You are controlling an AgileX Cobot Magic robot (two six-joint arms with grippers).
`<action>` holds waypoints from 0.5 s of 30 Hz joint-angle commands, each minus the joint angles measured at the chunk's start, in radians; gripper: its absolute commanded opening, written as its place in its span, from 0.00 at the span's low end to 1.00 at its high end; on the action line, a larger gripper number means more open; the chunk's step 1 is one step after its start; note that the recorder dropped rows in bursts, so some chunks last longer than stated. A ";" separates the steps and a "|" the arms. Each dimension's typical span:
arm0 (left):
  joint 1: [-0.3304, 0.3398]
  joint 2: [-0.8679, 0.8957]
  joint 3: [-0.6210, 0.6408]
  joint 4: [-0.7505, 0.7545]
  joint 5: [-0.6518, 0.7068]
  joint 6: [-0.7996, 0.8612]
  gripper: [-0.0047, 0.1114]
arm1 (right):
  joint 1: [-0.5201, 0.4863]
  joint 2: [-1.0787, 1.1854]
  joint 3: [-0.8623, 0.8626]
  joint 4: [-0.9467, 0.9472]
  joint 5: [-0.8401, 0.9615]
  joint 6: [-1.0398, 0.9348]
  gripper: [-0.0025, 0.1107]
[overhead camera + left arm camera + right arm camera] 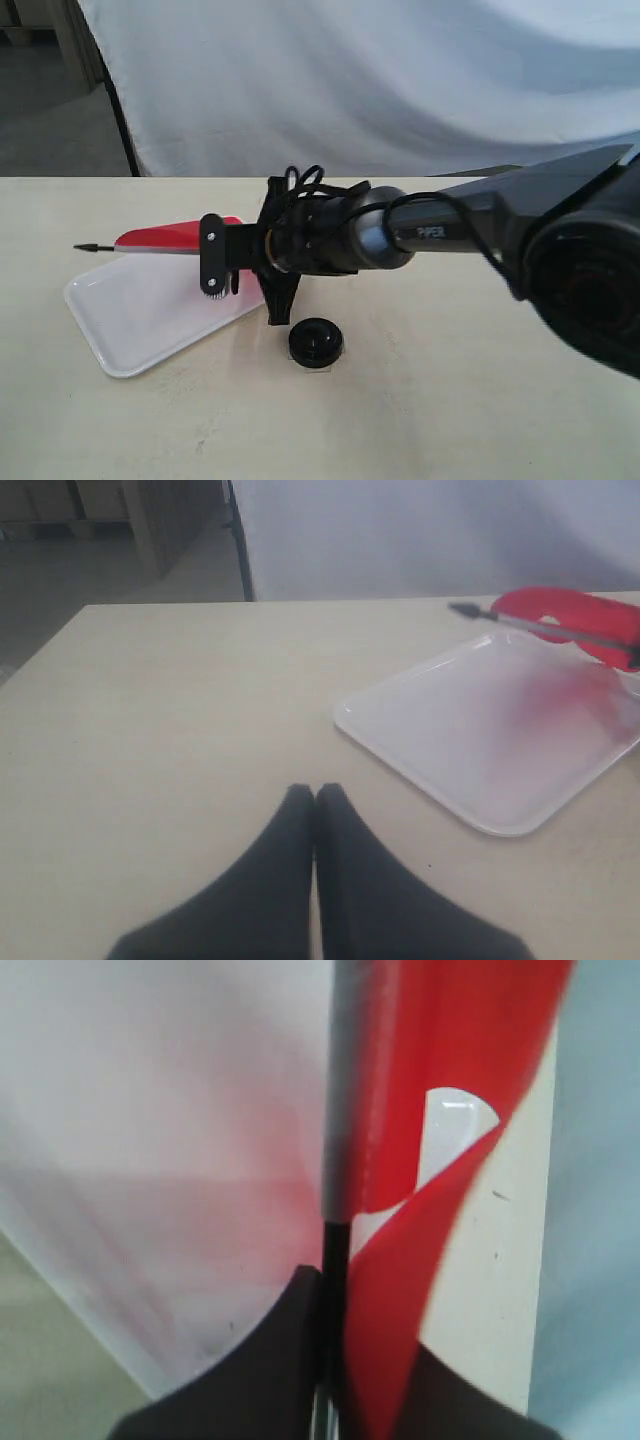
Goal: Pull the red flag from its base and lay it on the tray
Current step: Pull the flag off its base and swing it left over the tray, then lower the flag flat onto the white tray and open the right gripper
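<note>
Left of centre in the exterior view, the right gripper (pixel 212 257) pinches the red flag (pixel 160 238) by its pole, holding it level over the tray (pixel 120 335), black tip toward the left edge; the base (pixel 316 343) sits on the table (pixel 450 400) at lower centre, just right of the tray. Low in the left wrist view, the left gripper (pixel 314 794) shows its jaws pressed together, empty.
</note>
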 commanded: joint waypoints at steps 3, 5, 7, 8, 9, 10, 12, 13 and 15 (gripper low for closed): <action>-0.002 -0.003 0.002 0.003 -0.005 -0.006 0.04 | 0.071 0.084 -0.090 -0.191 0.118 -0.017 0.02; -0.002 -0.003 0.002 0.003 -0.005 -0.006 0.04 | 0.079 0.103 -0.105 -0.223 0.124 -0.015 0.02; -0.002 -0.003 0.002 0.003 -0.005 -0.006 0.04 | 0.081 0.117 -0.117 -0.237 0.127 -0.015 0.02; -0.002 -0.003 0.002 0.003 -0.005 -0.006 0.04 | 0.083 0.121 -0.122 -0.237 0.127 -0.015 0.02; -0.002 -0.003 0.002 0.003 -0.005 -0.006 0.04 | 0.083 0.127 -0.126 -0.237 0.127 -0.015 0.02; -0.002 -0.003 0.002 0.003 -0.005 -0.006 0.04 | 0.083 0.130 -0.129 -0.237 0.127 -0.015 0.02; -0.002 -0.003 0.002 0.003 -0.005 -0.006 0.04 | 0.083 0.129 -0.131 -0.237 0.127 -0.015 0.02; -0.002 -0.003 0.002 0.003 -0.005 -0.006 0.04 | 0.083 0.129 -0.130 -0.237 0.127 -0.015 0.02; -0.002 -0.003 0.002 0.003 -0.005 -0.006 0.04 | 0.083 0.129 -0.130 -0.237 0.124 -0.015 0.02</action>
